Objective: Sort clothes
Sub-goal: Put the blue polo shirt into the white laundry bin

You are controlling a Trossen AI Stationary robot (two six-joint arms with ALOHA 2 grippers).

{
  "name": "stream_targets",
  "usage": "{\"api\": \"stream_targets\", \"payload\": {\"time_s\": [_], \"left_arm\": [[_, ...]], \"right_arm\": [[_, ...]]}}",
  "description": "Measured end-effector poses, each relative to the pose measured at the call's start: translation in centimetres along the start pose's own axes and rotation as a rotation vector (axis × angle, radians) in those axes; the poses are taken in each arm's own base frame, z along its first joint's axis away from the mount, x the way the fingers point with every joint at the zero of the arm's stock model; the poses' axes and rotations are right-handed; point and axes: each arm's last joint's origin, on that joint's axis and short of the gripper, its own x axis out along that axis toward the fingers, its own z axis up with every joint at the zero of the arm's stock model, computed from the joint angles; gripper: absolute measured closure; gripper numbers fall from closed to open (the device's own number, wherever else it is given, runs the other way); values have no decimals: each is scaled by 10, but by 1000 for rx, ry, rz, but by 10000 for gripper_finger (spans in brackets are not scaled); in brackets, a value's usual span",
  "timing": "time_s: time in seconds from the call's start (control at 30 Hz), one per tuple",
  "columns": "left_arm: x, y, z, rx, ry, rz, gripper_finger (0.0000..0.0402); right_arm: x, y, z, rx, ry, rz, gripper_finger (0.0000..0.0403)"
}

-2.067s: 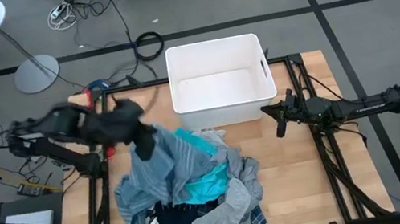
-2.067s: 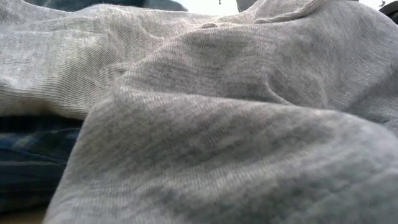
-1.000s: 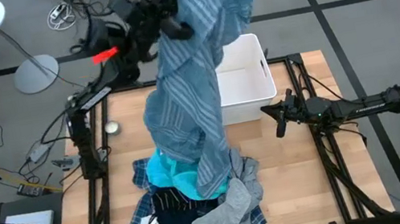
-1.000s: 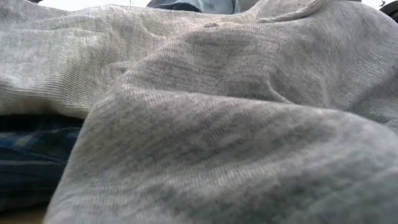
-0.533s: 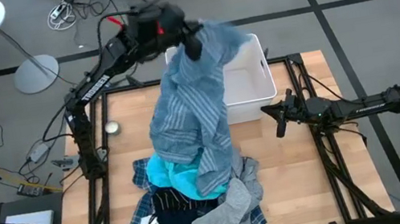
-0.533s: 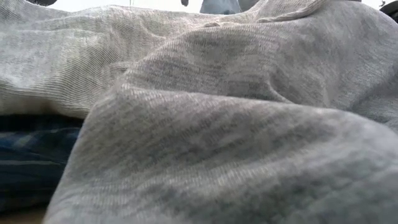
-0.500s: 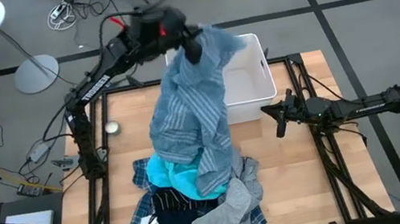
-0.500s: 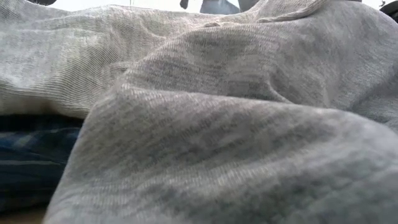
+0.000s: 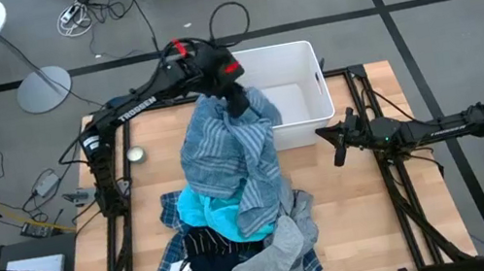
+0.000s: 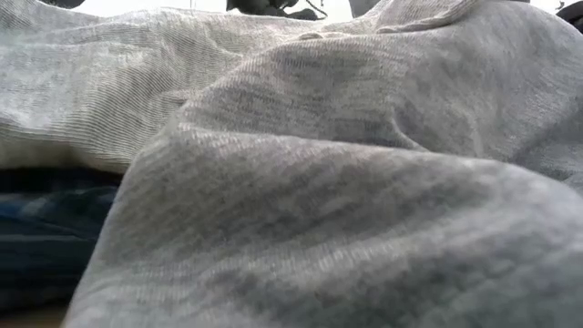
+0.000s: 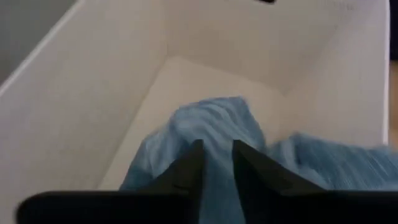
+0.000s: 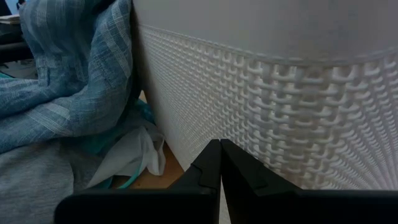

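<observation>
I've got the left gripper (image 9: 237, 105) over the white bin's (image 9: 307, 51) near-left corner, fingers parted with the blue-grey striped shirt (image 9: 232, 162) between them. Most of it drapes outside on the clothes pile (image 9: 241, 244), so it'll probably slide back out. The right gripper (image 9: 335, 144), pinched shut, waits beside the bin.

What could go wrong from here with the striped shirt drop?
1. The striped shirt lies mostly outside the white bin, draped over its front wall onto the pile. With the left gripper letting go above that edge, it may slide back out.
2. Its lower end lies on the turquoise garment; any re-pull could drag that along.
3. The right gripper sits shut beside the bin, unable to help.
</observation>
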Motion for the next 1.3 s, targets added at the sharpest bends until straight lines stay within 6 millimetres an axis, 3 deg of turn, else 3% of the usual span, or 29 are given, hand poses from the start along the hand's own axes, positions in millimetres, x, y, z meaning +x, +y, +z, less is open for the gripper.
{"api": "stream_targets", "payload": {"time_s": [0.17, 0.43, 0.6, 0.73, 0.93, 1.13, 1.3], "left_arm": [[-9, 0, -3, -1, 66, 0, 246], [-87, -17, 0, 120, 117, 26, 223], [-134, -25, -22, 58, 129, 40, 225], [-148, -32, -55, -11, 132, 89, 226], [-141, -43, -115, -119, 47, 105, 226], [-96, -43, -174, -152, 125, 80, 226], [-54, -42, -211, -148, 181, 77, 226]], "right_arm": [[0, 0, 0, 0, 0, 0, 389], [0, 0, 0, 0, 0, 0, 389], [0, 0, 0, 0, 0, 0, 389], [0, 0, 0, 0, 0, 0, 389], [0, 0, 0, 0, 0, 0, 389], [0, 0, 0, 0, 0, 0, 389], [0, 0, 0, 0, 0, 0, 389]]}}
